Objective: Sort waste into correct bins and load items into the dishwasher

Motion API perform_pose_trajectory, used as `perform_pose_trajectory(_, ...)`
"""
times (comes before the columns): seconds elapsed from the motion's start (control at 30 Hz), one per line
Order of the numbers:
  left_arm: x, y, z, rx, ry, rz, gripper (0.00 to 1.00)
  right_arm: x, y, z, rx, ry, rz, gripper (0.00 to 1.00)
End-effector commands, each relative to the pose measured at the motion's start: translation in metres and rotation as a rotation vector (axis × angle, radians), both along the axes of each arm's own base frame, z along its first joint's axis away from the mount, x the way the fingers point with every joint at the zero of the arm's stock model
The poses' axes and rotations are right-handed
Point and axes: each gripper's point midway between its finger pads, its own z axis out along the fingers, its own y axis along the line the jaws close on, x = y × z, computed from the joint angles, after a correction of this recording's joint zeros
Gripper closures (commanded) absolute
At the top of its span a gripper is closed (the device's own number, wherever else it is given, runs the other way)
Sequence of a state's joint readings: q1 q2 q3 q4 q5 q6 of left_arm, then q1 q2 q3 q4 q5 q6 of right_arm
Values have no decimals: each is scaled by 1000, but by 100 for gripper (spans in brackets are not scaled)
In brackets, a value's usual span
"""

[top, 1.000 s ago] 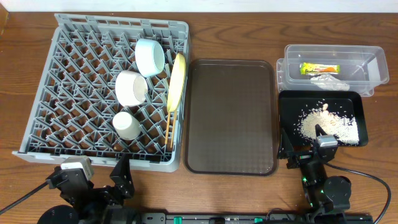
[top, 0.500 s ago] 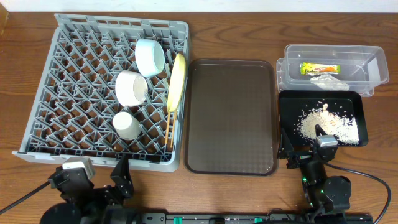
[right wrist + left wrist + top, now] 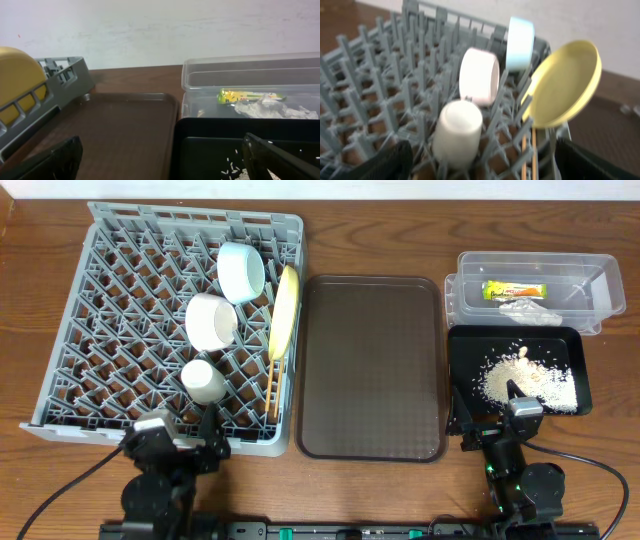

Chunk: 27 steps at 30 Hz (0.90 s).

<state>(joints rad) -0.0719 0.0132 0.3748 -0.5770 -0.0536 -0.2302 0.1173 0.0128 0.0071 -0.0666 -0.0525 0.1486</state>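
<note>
Dish rack (image 3: 195, 212), left: yellow plate (image 3: 286, 310), blue bowl (image 3: 241, 272), pink bowl (image 3: 211, 321), cup (image 3: 203, 380) and chopsticks (image 3: 272, 388) loaded. Clear tub (image 3: 535, 258), far right: wrapper (image 3: 513, 289), paper scrap (image 3: 530, 311). Black tray (image 3: 465, 345): rice (image 3: 530, 380). Left gripper (image 3: 185, 438), right gripper (image 3: 488, 415): spread wide, empty, near edge. Step: left arm moving toward the white cup in the dish rack

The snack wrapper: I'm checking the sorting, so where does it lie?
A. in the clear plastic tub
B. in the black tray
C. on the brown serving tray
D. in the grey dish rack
A: the green-and-orange snack wrapper lies inside the clear plastic tub, next to the crumpled white paper scrap.
</note>
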Motion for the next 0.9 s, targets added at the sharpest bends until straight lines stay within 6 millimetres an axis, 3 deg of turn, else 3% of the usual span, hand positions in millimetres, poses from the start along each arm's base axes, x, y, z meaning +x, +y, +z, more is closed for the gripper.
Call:
perform_pose_trajectory(0.0,15,-2,-10,6,-48,-13,9,-1,4,-2,-8,4,16,1)
perform_pose_trajectory(0.2,41,-4,-8,25,-228,-17,9,-1,4,-2,-8,4,16,1)
perform_pose_trajectory(0.33,47,-4,-20,33,-257,-19,9,-1,4,-2,-8,4,16,1)
perform_pose_trajectory(0.5,45,-5,-49,55,-147,-33,9,-1,4,-2,-8,4,16,1)
perform_pose_trajectory(0.87,45,-8,-51,52,-140,-48,9,-1,4,-2,-8,4,16,1)
